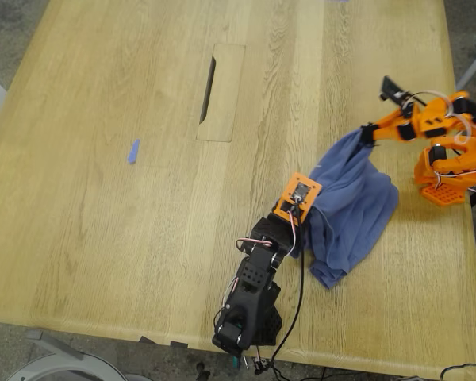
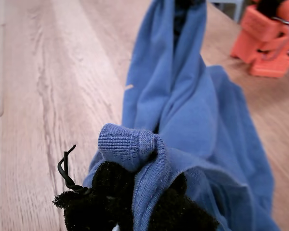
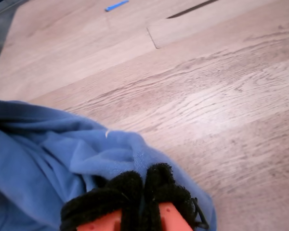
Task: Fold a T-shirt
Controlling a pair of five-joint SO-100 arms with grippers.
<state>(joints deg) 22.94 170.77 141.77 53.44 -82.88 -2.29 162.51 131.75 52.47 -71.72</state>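
Note:
The slate-blue T-shirt [image 1: 357, 202] lies bunched on the table toward the exterior view's right, held up between both arms. My first gripper [image 1: 305, 224], on the black arm at the exterior view's bottom centre, is shut on a rolled hem of the T-shirt [image 2: 183, 110], with cloth pinched between its black fingers [image 2: 111, 187]. My second gripper [image 1: 366, 135], on the orange arm at the exterior view's right, is shut on another edge of the T-shirt [image 3: 38, 149], its black pads [image 3: 159, 183] pressed together over the cloth. No chest print shows.
A small blue scrap [image 1: 133, 151] lies on the wooden table [image 1: 103, 238] at the exterior view's left. An inset panel with a dark slot [image 1: 220, 93] sits at the table's middle back. The orange arm's base [image 1: 448, 178] stands near the table's edge at the exterior view's right.

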